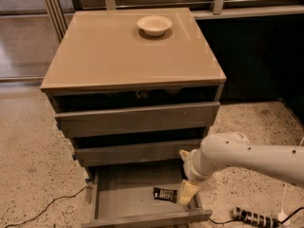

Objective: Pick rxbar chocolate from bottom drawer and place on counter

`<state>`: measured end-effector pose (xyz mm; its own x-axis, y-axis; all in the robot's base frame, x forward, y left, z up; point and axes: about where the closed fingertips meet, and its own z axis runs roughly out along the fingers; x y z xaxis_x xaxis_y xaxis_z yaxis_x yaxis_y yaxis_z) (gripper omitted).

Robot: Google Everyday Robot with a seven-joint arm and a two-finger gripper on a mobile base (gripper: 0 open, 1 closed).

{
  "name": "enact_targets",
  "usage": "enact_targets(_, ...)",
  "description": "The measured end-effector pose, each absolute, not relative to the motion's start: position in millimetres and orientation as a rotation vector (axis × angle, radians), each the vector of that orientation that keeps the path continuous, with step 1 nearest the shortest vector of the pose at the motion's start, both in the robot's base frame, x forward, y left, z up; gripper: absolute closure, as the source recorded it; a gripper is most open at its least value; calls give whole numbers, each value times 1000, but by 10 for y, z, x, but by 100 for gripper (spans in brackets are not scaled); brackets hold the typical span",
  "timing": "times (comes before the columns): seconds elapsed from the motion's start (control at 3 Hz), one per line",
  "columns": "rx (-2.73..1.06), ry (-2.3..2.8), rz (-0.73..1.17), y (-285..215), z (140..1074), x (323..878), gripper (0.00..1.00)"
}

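— In the pulled-out bottom drawer point(121, 196), toward its right front corner, the rxbar chocolate point(165, 194) lies flat. Its black wrapper carries white lettering, too small to read.
— And the gripper point(188, 192)?
— It hangs down into that drawer, just right of the bar, under the white arm point(247, 156). It is spread wide and does not touch the bar.
— The counter point(123, 56)?
— A white bowl point(154, 24) sits near its back edge.

White bowl point(154, 24); power strip point(254, 217); floor cable point(47, 207)
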<state>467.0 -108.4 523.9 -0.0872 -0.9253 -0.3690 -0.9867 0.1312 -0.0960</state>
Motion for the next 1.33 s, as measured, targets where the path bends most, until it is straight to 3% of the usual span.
enact_targets(0.33, -1801, 2053, 303, -852, 4480, 4719, 0)
enact_targets(1.33, -1826, 2007, 349, -703, 3942, 4818, 0)
